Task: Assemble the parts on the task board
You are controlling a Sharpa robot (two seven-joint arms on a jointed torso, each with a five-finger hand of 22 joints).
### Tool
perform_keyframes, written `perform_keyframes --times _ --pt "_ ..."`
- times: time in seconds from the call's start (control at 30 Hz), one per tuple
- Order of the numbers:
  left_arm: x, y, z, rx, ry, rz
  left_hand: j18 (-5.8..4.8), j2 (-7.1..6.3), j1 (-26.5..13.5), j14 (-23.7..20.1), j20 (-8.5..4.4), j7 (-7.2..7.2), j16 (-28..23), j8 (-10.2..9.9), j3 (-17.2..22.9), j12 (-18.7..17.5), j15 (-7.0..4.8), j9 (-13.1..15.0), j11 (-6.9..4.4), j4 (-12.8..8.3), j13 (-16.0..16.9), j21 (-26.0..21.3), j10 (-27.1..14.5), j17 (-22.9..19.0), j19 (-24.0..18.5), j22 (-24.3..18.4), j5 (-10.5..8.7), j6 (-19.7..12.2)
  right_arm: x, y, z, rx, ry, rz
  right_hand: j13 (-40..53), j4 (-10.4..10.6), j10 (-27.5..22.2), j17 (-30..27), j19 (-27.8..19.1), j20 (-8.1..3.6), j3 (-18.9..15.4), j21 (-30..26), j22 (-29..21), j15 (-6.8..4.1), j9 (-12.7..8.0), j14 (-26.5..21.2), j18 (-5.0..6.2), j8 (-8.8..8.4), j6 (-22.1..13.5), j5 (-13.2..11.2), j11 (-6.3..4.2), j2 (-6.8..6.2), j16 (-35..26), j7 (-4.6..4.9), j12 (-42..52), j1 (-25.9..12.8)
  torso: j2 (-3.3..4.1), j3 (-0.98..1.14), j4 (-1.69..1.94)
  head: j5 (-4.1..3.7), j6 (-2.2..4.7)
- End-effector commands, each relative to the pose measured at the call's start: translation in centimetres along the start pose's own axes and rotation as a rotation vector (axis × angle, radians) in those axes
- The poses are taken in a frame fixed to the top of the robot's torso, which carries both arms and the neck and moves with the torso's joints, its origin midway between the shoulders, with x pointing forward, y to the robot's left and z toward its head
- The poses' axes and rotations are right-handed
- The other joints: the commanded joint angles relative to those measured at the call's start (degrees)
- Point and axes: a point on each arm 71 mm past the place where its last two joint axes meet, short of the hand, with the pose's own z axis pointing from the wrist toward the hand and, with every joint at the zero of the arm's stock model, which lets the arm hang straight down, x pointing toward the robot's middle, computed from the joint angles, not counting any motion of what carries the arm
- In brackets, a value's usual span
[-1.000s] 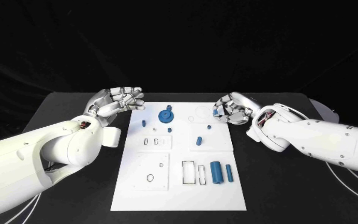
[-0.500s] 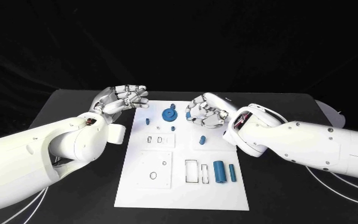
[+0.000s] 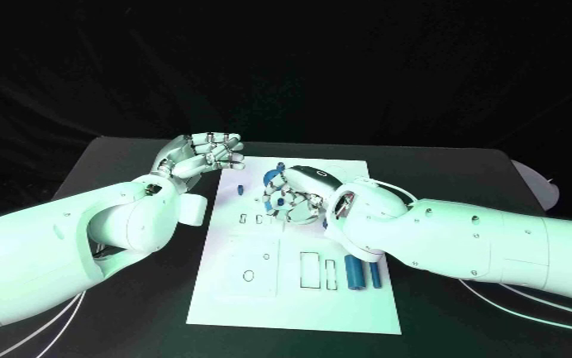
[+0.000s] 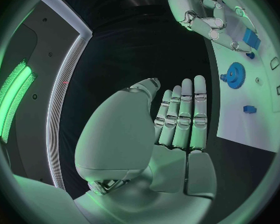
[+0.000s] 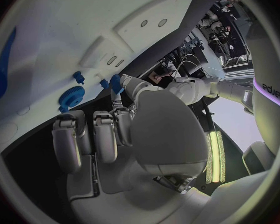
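Over task board [image 3: 232, 300] mid-upper area now: right hand [image 3: 294, 198] swung in from board's right edge within last sec, palm down, fingers curled above small blue parts. Grip on a small blue block, between fingertips. Blue gear [image 4: 234, 76] just beyond that hand's fingers, w/ small blue pegs [image 5: 77, 77] nearby. Two blue cylinders [image 3: 361, 272] close under right forearm, untouched. Left hand [image 3: 200, 155] unchanged off board's far left corner, fingers apart and straight, empty. Prob. carrying it to its place, assembly barely begun. Black table [image 3: 119, 209], dark backdrop behind.
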Motion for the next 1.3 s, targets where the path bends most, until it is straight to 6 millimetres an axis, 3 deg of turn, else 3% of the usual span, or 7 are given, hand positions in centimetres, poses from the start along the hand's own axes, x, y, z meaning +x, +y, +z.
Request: perform_keyframes --times 0.03,0.13,0.53,1.3 --pt "0.4 -0.1 0.0 0.005 0.024 -0.010 0.52 0.20 0.50 0.03 -0.01 0.05 -0.19 -0.23 0.32 -0.39 -0.08 0.05 0.05 -0.07 0.06 0.29 0.51 0.05 -0.39 0.05 -0.30 0.06 0.9 0.0 0.2 0.014 0.057 -0.083 5.28 0.02 -0.11 12.74 5.99 -0.21 0.35 0.26 15.08 -0.32 2.50 5.55 -0.39 2.74 0.96 -0.11 -0.24 0.06 0.13 -1.11 -0.15 -0.47 0.06 0.07 0.11 0.07 -0.18" --pt "0.4 -0.1 0.0 0.005 0.024 -0.010 0.52 0.20 0.50 0.03 -0.01 0.05 -0.19 -0.23 0.32 -0.39 -0.08 0.05 0.05 -0.07 0.06 0.29 0.51 0.05 -0.39 0.05 -0.30 0.06 1.4 0.0 0.4 0.014 0.067 -0.101 5.27 0.03 -0.13 12.76 5.99 -0.22 0.35 0.26 15.08 -0.32 2.53 5.56 -0.39 2.78 0.90 -0.11 -0.23 0.02 0.13 -1.10 -0.17 -0.61 0.03 0.09 0.09 0.23 -0.54" --pt "0.3 -0.1 -0.1 0.005 0.023 -0.009 0.52 0.20 0.50 0.03 -0.01 0.05 -0.19 -0.23 0.32 -0.39 -0.08 0.05 0.05 -0.07 0.06 0.29 0.51 0.05 -0.39 0.05 -0.30 0.06 2.2 -0.1 0.8 0.025 0.073 -0.138 5.24 0.02 -0.15 12.71 5.99 -0.22 0.35 0.26 15.08 -0.31 2.57 5.54 -0.39 2.83 0.84 -0.11 -0.23 -0.09 0.12 -1.09 -0.21 -0.77 0.08 0.20 -0.03 0.50 -0.91" --pt "0.2 -0.1 -0.1 0.004 0.020 -0.008 0.51 0.18 0.46 0.03 -0.01 0.04 -0.21 -0.23 0.35 -0.43 -0.08 0.06 0.04 -0.07 0.06 0.41 0.55 0.09 -0.48 0.12 -0.32 0.08 2.9 -0.2 0.9 0.039 0.102 -0.149 5.27 0.21 -0.15 12.65 5.99 -0.23 0.22 0.26 15.08 -0.29 2.74 5.53 -0.39 3.16 0.55 -0.33 -0.20 -0.73 0.09 -1.06 -0.25 -2.04 0.01 0.10 0.03 0.59 -1.18"
